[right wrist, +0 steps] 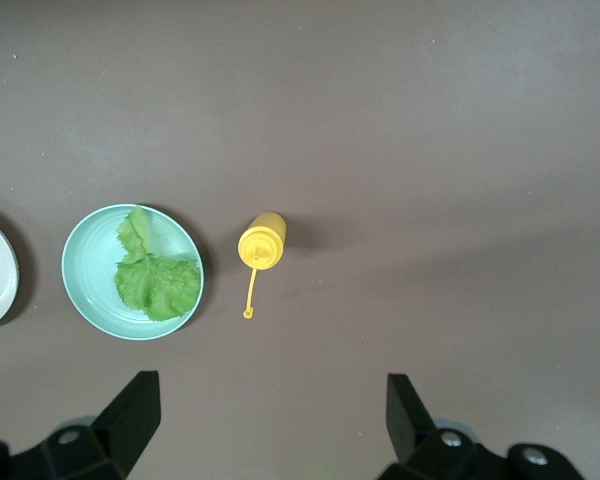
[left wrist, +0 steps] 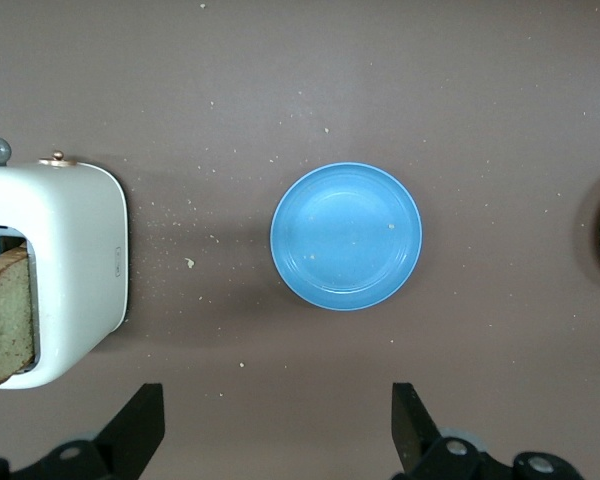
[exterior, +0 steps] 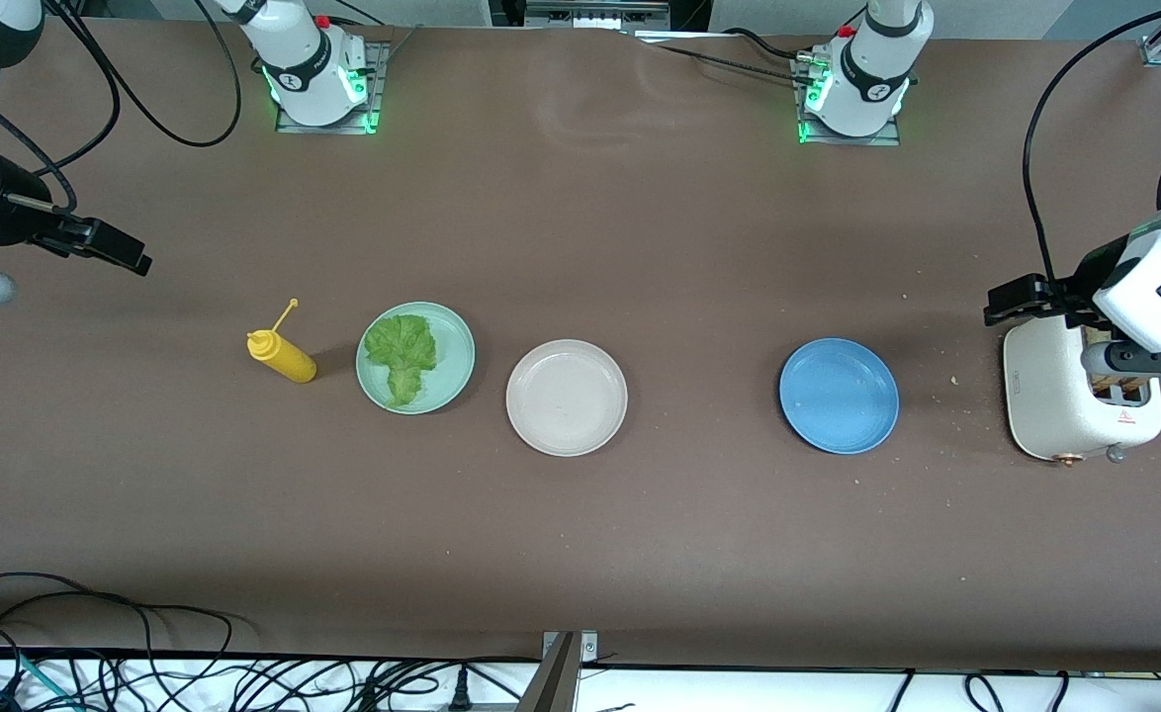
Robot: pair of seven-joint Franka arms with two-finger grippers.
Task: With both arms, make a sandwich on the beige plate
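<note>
The beige plate (exterior: 567, 398) lay empty in the middle of the row, between the mint plate (exterior: 415, 357) and the blue plate (exterior: 839, 396). I judged this place was chosen so that both arms could reach it equally. No sandwich existed yet. The lettuce (exterior: 402, 353) rested on the mint plate, toward the right arm's end of the table, and just beside that plate stood the yellow bottle (exterior: 282, 356) with its cap hanging open on a thin strap. The bread (left wrist: 5, 318) stood upright in a slot of the toaster (exterior: 1078, 400), at the left arm's end of the table, so each arm had its own ingredient near it.

The left gripper (left wrist: 278, 420) hung in the air over the table beside the toaster, its fingers spread wide and holding nothing. The right gripper (right wrist: 270, 415) hung over bare table near the bottle, also spread wide and empty. Both looked ready to start; the blue plate was probably a resting place for bread.

On the toaster a small red triangle sign with tiny text under it was visible, but the text was too small to read. No other writing could be read on the objects.
</note>
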